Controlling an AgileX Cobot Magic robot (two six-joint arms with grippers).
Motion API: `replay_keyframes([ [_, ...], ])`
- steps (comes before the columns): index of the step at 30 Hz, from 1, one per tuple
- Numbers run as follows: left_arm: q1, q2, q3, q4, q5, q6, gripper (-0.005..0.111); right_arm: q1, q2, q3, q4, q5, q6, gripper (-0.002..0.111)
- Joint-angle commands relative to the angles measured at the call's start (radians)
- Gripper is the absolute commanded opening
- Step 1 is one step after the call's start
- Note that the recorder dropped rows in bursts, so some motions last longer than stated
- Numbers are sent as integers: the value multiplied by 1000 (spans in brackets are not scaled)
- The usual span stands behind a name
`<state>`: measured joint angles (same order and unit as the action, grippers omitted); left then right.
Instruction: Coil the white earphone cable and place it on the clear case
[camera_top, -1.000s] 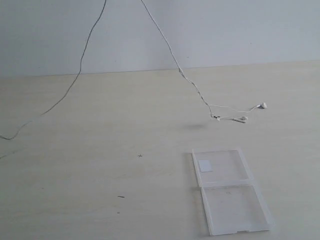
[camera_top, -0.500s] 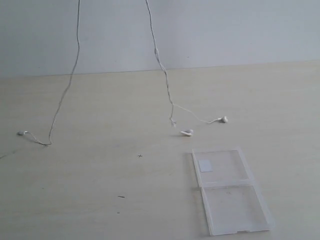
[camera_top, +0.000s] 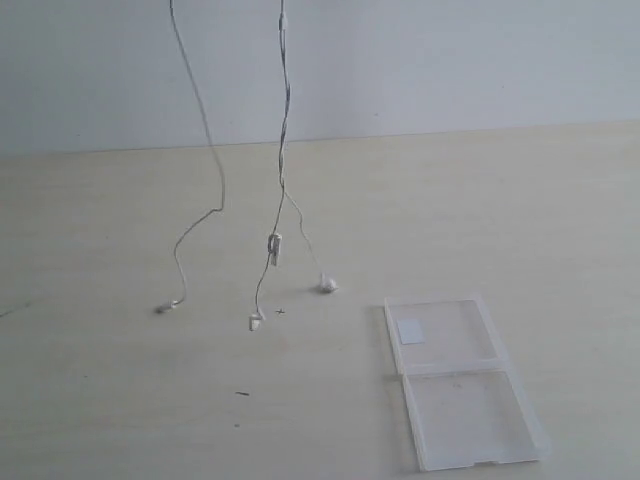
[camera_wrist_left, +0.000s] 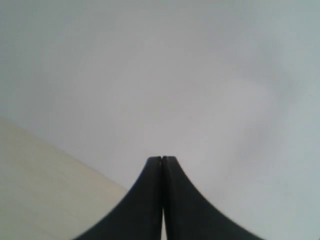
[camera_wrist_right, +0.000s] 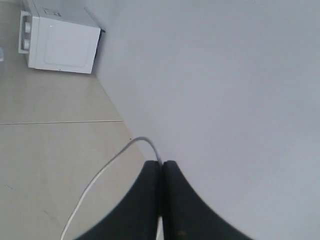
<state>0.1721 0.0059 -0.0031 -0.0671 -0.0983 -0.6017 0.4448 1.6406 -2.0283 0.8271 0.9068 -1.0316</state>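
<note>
The white earphone cable (camera_top: 284, 130) hangs in two strands from above the exterior view. The right strand drops to a small splitter (camera_top: 275, 246), and two earbuds (camera_top: 327, 285) touch the table. The left strand (camera_top: 205, 130) ends at a plug (camera_top: 166, 307) on the table. My right gripper (camera_wrist_right: 162, 162) is shut on the cable (camera_wrist_right: 107, 167), which curls out from its tips. My left gripper (camera_wrist_left: 162, 158) is shut, high over the table; no cable shows past its tips, though the left strand rises toward it. The clear case (camera_top: 462, 400) lies open and flat at the front right, with nothing on it.
A white sticker (camera_top: 410, 331) sits in the case's far half. The light wooden table (camera_top: 120, 400) ends at a pale wall (camera_top: 480, 60) behind. A white box-shaped appliance (camera_wrist_right: 60, 42) stands on the table in the right wrist view.
The earbud end has swung left, from behind the case toward the table's middle. The plug end has come in from the far left. The two strands now hang closer together and steeper.
</note>
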Motion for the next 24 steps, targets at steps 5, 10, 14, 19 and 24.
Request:
replay_keyframes([
  [5, -194, 10, 0, 202, -57, -41, 0, -5, -80, -2, 7, -98, 14, 0],
  [10, -382, 129, -38, 480, -230, -117, 0, -5, -81, -2, 7, -102, 49, 0],
  [14, -457, 303, -89, 516, -230, -112, 0, -5, -85, -17, 18, -89, 49, 0],
  [19, -505, 582, -203, 641, -290, -116, 0, -5, -99, -67, 6, -82, 121, 0],
  [24, -510, 864, -350, 645, -301, -137, 0, -5, -106, -113, -99, -61, 235, 0],
])
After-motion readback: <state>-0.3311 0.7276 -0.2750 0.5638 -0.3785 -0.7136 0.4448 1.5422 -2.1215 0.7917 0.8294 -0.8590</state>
